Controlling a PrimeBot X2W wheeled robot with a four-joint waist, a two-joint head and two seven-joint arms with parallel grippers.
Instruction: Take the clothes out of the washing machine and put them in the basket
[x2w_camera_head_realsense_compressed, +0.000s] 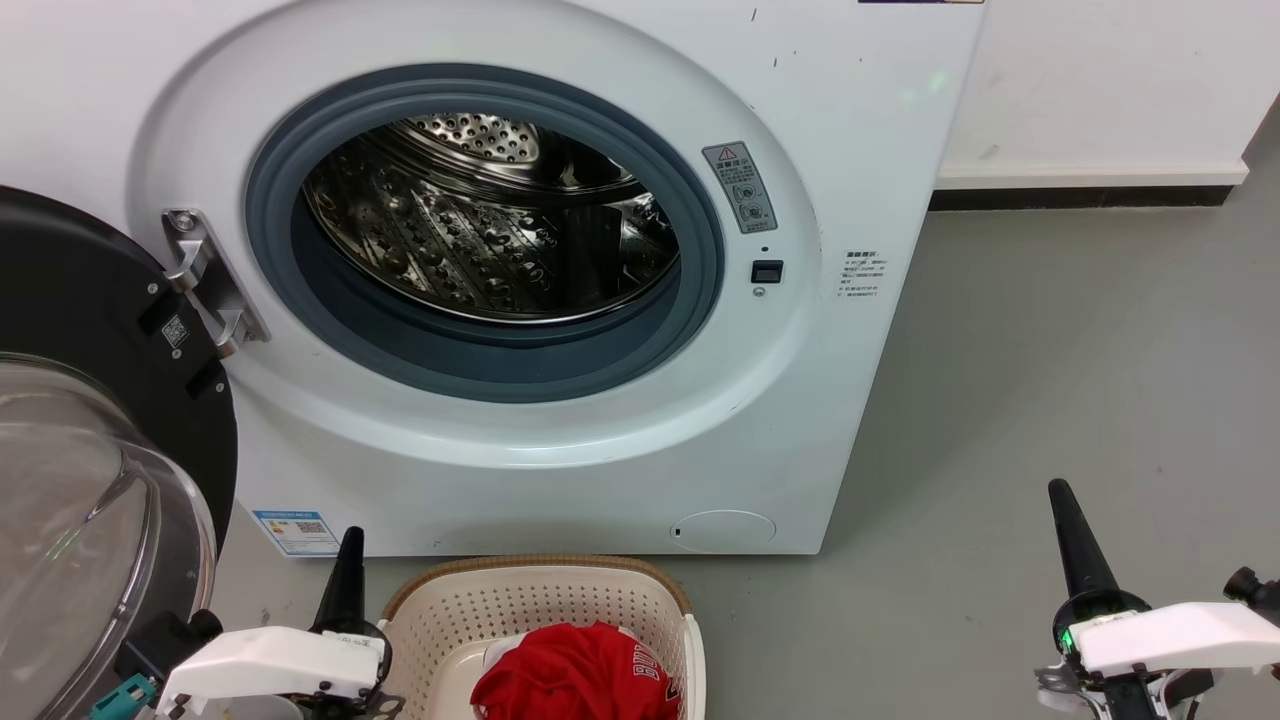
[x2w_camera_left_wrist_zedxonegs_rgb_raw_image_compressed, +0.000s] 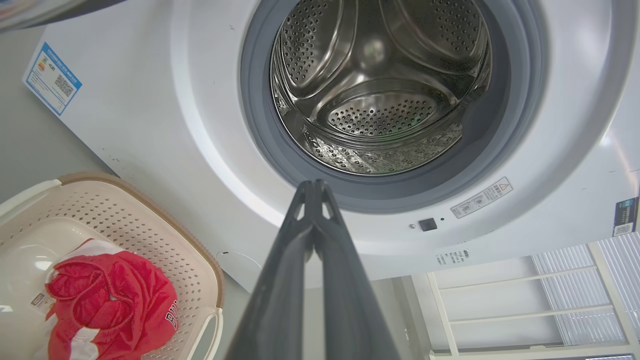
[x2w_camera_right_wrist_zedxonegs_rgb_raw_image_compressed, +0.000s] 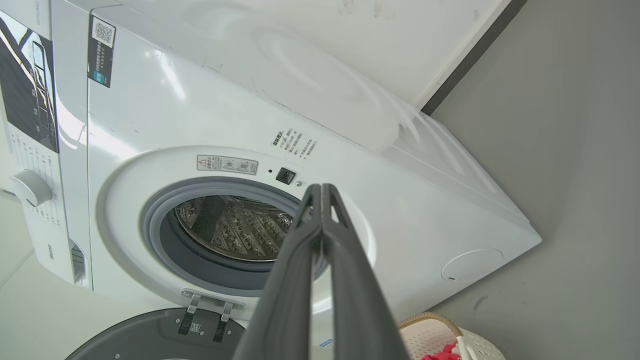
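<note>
Nearest, left claw (x2w_camera_head_realsense_compressed: 348, 560) and right claw (x2w_camera_head_realsense_compressed: 1068, 520) hang empty, each pressed together. Red clothes (x2w_camera_head_realsense_compressed: 575, 675) lie in the basket (x2w_camera_head_realsense_compressed: 540, 567); the washing machine (x2w_camera_head_realsense_compressed: 560, 470) looks empty, so only a last look inside seems needed.

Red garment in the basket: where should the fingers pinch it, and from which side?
Probably best to pinch the raised crumpled fold at the top of the red garment, coming straight down from above. The basket walls stand around it, and the bunched cloth offers a ridge to close on.
</note>
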